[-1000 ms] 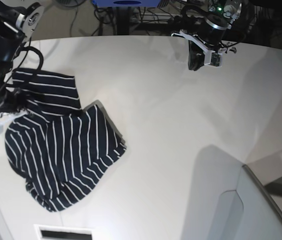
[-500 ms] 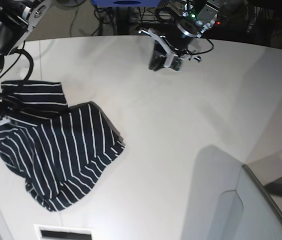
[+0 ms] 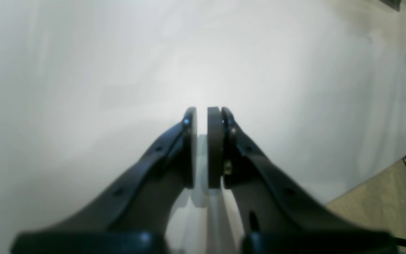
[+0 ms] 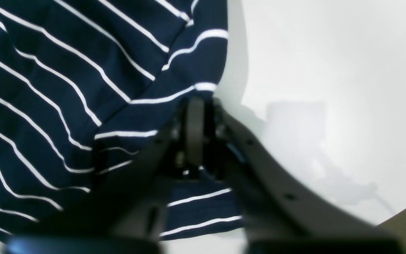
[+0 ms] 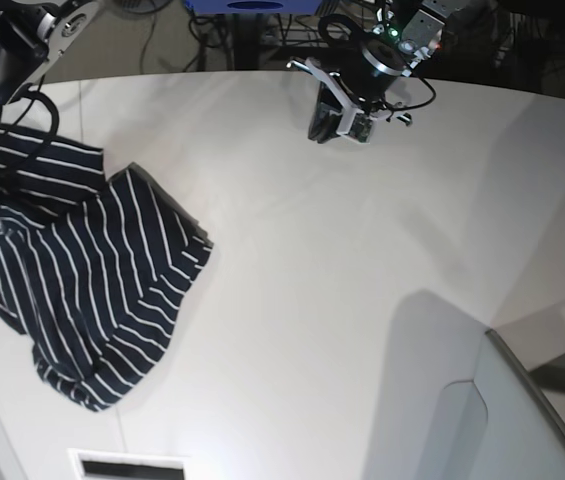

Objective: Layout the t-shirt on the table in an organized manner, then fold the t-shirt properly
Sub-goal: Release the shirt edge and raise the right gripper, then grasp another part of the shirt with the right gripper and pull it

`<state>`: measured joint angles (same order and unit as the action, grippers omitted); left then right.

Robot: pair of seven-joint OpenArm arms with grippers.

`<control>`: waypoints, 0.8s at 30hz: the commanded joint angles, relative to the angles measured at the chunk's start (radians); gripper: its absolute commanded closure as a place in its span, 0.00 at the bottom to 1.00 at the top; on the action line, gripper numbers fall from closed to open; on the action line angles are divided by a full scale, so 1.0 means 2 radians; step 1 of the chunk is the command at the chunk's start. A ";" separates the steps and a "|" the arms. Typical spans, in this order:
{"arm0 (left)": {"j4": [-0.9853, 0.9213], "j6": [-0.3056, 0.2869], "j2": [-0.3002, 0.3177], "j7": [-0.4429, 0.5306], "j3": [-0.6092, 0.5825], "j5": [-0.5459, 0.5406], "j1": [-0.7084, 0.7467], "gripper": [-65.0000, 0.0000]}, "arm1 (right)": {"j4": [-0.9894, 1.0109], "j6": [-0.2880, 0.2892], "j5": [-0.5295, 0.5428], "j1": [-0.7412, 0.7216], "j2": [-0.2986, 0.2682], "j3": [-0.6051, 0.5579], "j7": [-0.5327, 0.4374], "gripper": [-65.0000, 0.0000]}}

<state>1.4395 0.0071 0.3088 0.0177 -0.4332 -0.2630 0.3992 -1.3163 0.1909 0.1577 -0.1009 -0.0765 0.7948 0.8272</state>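
Since a second ago the t-shirt has been dragged left and slightly toward the table's far edge, and the left gripper has swung in from the far right to hover over the far middle of the table. That gripper's fingers stand almost together with a thin slit between them, nothing in it, well apart from the shirt. The right gripper sits at the shirt's edge; striped fabric lies under and around its fingers, which look pressed close with cloth pinched between them. From the base view its tips are cut off at the left border. The shirt lies bunched, its collar and sleeves hard to make out.
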 commanded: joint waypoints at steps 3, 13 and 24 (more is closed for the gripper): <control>0.007 -0.001 0.003 0.011 0.001 -0.001 0.002 0.91 | -0.051 0.000 0.004 0.015 -0.006 -0.018 -0.007 0.55; 0.015 -0.001 0.007 0.011 0.060 -0.001 0.016 0.91 | -0.207 0.028 0.004 0.089 0.000 -0.274 -0.011 0.42; 0.018 -0.001 0.007 0.011 0.130 -0.001 0.055 0.91 | -0.125 -0.037 0.004 0.009 -0.002 -0.401 0.006 0.42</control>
<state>1.4612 0.0059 0.3218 0.0143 -0.1753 -0.2630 0.5056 -1.5501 0.1150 0.1581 -0.0628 -0.0772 -0.0105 0.8505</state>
